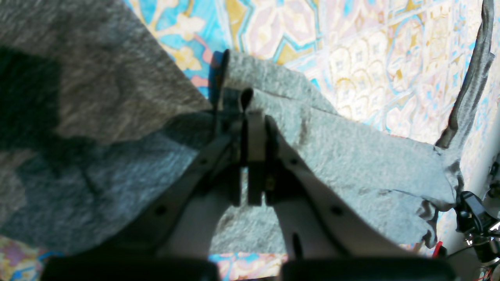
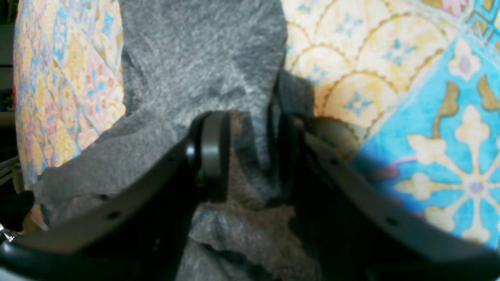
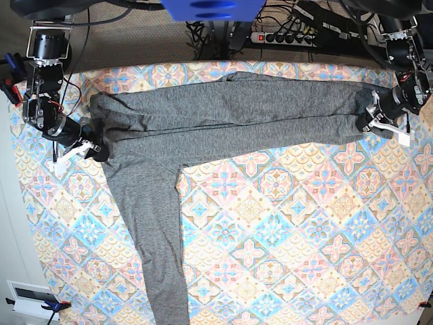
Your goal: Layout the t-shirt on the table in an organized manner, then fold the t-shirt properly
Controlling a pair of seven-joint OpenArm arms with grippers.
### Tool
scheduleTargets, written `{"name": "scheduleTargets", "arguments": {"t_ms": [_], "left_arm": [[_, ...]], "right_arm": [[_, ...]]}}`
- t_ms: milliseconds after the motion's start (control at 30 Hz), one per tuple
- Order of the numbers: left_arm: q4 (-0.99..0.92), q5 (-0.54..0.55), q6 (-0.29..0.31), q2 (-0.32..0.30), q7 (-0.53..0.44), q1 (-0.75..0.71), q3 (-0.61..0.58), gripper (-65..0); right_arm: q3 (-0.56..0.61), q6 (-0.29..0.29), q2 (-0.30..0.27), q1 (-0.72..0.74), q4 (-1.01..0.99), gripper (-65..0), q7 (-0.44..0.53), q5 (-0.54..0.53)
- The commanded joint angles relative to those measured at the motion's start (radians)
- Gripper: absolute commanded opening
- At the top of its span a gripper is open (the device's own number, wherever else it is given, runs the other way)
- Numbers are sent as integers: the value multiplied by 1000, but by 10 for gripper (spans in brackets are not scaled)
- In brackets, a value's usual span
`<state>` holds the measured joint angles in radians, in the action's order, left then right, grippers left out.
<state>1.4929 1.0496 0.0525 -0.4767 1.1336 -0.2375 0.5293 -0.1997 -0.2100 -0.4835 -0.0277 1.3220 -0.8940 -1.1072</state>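
The dark-grey t-shirt (image 3: 230, 115) lies stretched in a long band across the far half of the table (image 3: 284, 237). One long sleeve (image 3: 152, 237) trails toward the near edge. At the band's right end in the base view, my left gripper (image 3: 379, 123) is shut on a fold of the t-shirt (image 1: 351, 156), pinched at its tips (image 1: 250, 113). At the band's left end, my right gripper (image 3: 84, 145) is open. Grey cloth (image 2: 195, 58) lies loose between its spread fingers (image 2: 213, 156), around the gripper's middle (image 2: 248, 132).
A power strip (image 3: 291, 34) and cables lie behind the table's far edge. A blue object (image 3: 210, 8) hangs at the top centre. A narrow strip of grey cloth (image 1: 472, 78) runs along the right of the left wrist view. A white box (image 3: 30, 298) sits off the table's near-left corner.
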Motion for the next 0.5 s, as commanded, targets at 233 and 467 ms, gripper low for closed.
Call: {"name": "scheduleTargets", "arguments": {"t_ms": [233, 467], "left_arm": [[13, 11, 4, 0, -8, 25, 32, -650], [13, 14, 4, 2, -7, 25, 32, -650]], "right_arm": [[-83, -10, -24, -13, 29, -445, -9, -15], [-145, -10, -24, -8, 57, -444, -9, -15]]}}
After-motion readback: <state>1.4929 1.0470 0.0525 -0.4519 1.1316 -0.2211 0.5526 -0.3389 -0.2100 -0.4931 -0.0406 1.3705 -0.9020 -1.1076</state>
